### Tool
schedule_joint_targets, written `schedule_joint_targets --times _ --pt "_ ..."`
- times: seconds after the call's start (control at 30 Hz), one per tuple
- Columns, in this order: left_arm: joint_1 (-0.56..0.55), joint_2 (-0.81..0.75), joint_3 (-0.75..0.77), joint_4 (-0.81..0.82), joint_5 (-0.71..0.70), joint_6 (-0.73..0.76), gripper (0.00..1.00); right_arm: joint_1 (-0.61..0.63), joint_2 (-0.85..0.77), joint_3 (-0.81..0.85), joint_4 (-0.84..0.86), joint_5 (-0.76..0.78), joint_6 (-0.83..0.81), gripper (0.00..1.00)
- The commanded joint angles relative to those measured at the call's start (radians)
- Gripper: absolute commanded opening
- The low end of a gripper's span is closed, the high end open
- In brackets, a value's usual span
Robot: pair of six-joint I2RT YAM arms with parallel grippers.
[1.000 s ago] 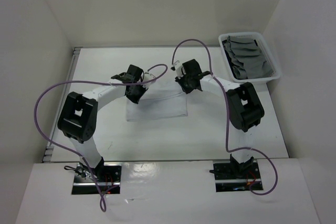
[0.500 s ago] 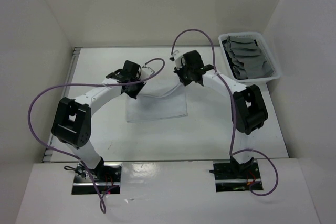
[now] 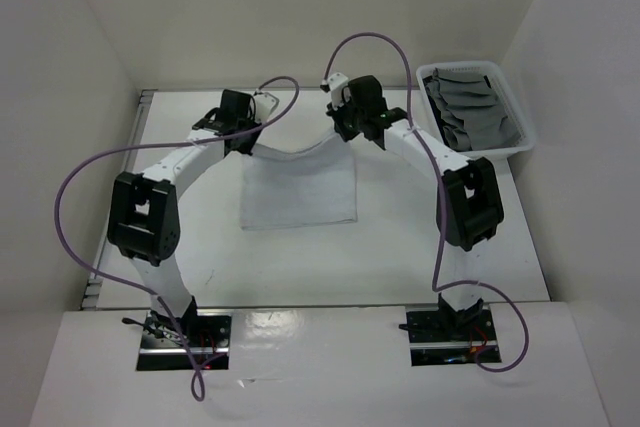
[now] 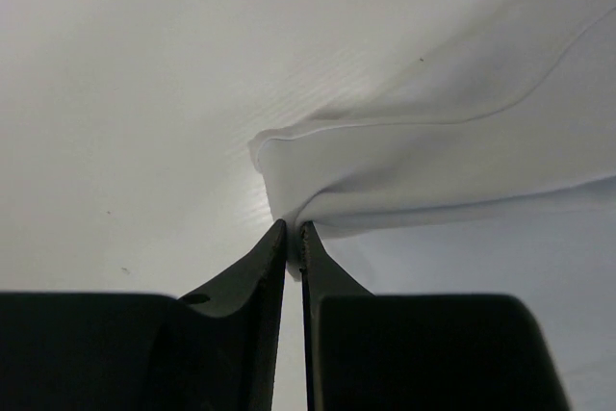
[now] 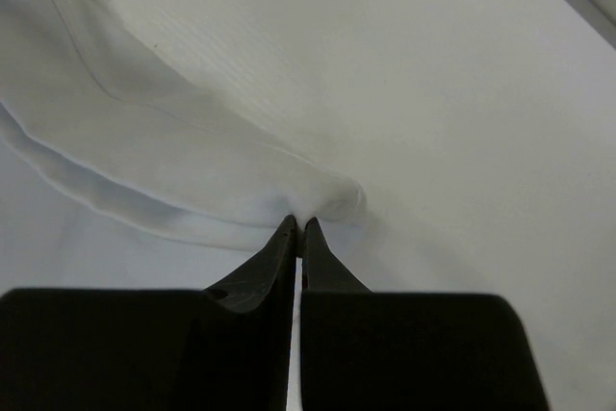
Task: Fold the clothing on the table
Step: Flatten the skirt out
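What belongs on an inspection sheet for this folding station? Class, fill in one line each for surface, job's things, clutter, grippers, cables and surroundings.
Surface: white table, metal rail along its left edge.
Job's things: white cloth, far edge raised, near part flat on the table.
Clutter: white basket at far right, holding grey cloths.
Grippers: left gripper shut on one far corner of the white cloth; right gripper shut on the other.
Cables: left purple cable and right purple cable loop clear of the cloth.
Surroundings: white walls.

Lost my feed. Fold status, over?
Left claw, right claw shut on far corners of white fabric garment. Far edge lifted. White plastic basket of grey cloths apart, right.
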Motion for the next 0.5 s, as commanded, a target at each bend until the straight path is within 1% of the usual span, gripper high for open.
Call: schedule_joint_targets --times 0.0,0.23,0.33,0.4,0.43,0.47 --pt "0.027 0.046 0.065 0.088 -0.020 0.005 0.15 -0.037 0.048 0.087 0.048 0.009 0.038 0.00" --pt "0.038 0.145 0.177 0.120 -0.029 -0.015 0.15 -0.064 0.142 0.197 0.037 0.098 0.038 0.00" --pt "0.047 0.193 0.231 0.120 -0.029 -0.025 0.18 -0.074 0.173 0.211 0.037 0.107 0.029 0.00" --pt "0.047 0.225 0.262 0.130 -0.029 -0.025 0.18 -0.074 0.199 0.235 0.037 0.107 0.029 0.00" --pt "0.047 0.237 0.271 0.130 -0.029 -0.025 0.18 -0.074 0.223 0.258 0.037 0.107 0.039 0.03" --pt "0.047 0.259 0.280 0.139 -0.029 -0.025 0.18 -0.074 0.235 0.271 0.027 0.107 0.052 0.10"
